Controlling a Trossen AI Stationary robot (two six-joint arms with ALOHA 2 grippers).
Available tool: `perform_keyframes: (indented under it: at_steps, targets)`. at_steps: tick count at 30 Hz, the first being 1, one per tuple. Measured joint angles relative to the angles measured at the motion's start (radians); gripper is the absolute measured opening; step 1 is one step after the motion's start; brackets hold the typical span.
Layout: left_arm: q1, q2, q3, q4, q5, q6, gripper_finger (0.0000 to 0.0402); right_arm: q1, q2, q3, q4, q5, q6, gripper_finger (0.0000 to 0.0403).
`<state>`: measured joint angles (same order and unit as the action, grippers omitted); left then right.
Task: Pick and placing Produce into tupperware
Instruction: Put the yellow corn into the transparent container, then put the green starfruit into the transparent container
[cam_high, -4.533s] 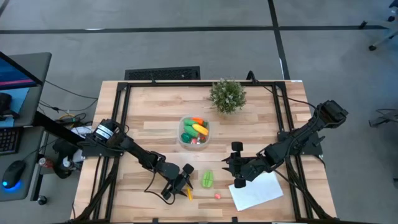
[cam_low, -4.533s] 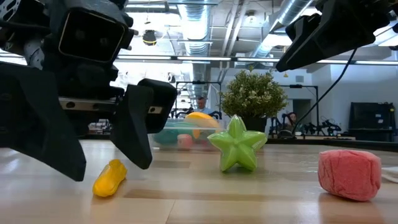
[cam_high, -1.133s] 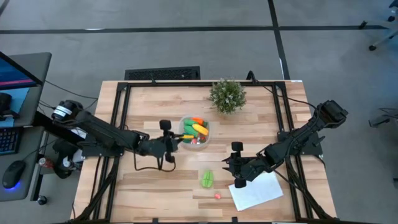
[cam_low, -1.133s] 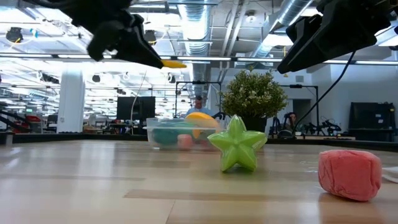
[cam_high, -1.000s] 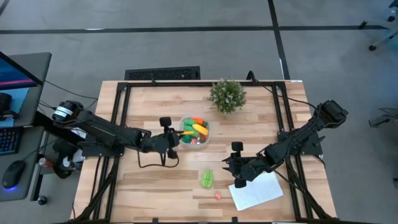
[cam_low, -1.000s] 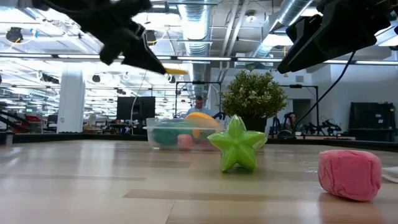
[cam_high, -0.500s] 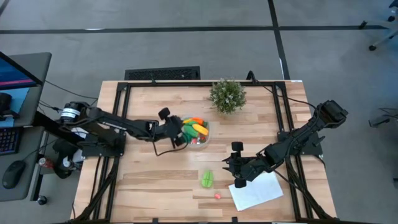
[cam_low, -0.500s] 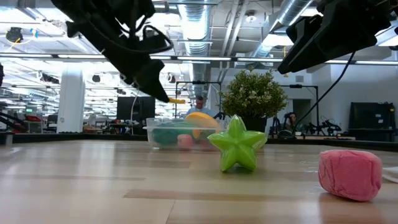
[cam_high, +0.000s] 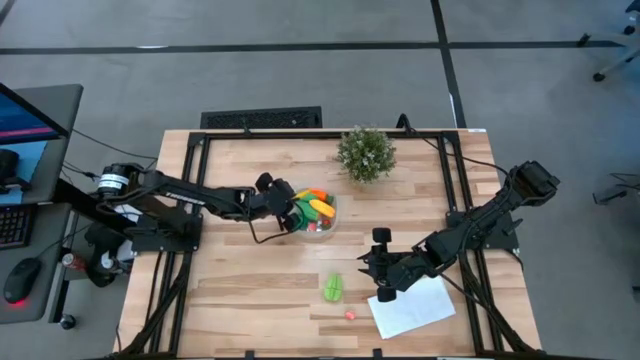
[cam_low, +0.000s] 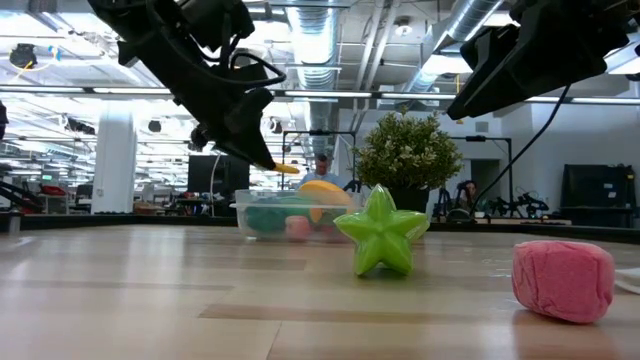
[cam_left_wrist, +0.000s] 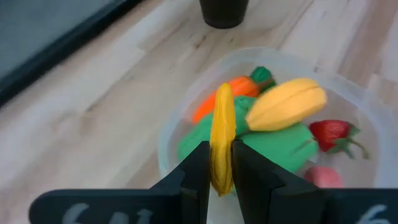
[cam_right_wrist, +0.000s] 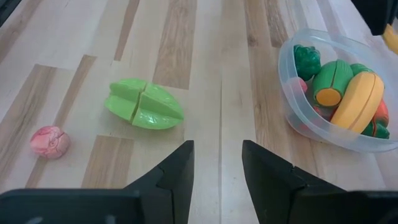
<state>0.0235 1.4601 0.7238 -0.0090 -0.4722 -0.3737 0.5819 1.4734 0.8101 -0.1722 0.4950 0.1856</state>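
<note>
The clear tupperware (cam_high: 312, 213) sits mid-table and holds a yellow banana (cam_left_wrist: 287, 104), an orange carrot (cam_left_wrist: 231, 94), a red strawberry (cam_left_wrist: 331, 132), one pink piece and two or three green pieces. The left gripper (cam_left_wrist: 218, 167) hangs over the tupperware's left rim, its fingers pinched on one slim yellow piece (cam_left_wrist: 222, 138). Two pieces lie loose on the wood nearer the front: one green starfruit (cam_high: 333, 288) and one pink berry (cam_high: 351, 314). The right gripper (cam_right_wrist: 217, 167) waits with fingers apart beside a white sheet (cam_high: 412, 306). A potted plant (cam_high: 366, 152) stands behind and slightly right of the tupperware.
</note>
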Motion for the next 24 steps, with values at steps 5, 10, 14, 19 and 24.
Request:
perform_keyframes:
  at_steps: [5, 10, 14, 19, 24]
  targets:
    - [-0.001, 0.000, 0.000, 0.000, 0.036, -0.050, 0.0051, 0.000, 0.000, 0.000, 0.000, 0.000, 0.000, 0.0127]
    - [-0.003, 0.000, 0.000, 0.000, 0.058, -0.047, 0.0052, 0.000, 0.000, 0.000, -0.001, 0.000, 0.009, 0.0127]
    - [-0.003, 0.000, 0.000, 0.000, 0.067, -0.038, 0.0064, 0.000, 0.000, 0.000, -0.001, 0.000, 0.009, 0.0127]
    - [-0.003, 0.000, 0.000, 0.000, 0.068, -0.033, 0.0090, 0.000, 0.000, 0.000, -0.003, 0.000, 0.009, 0.0127]
    - [-0.003, 0.000, 0.000, 0.002, 0.071, -0.003, 0.0112, 0.000, 0.000, 0.000, -0.017, 0.000, 0.046, 0.0127]
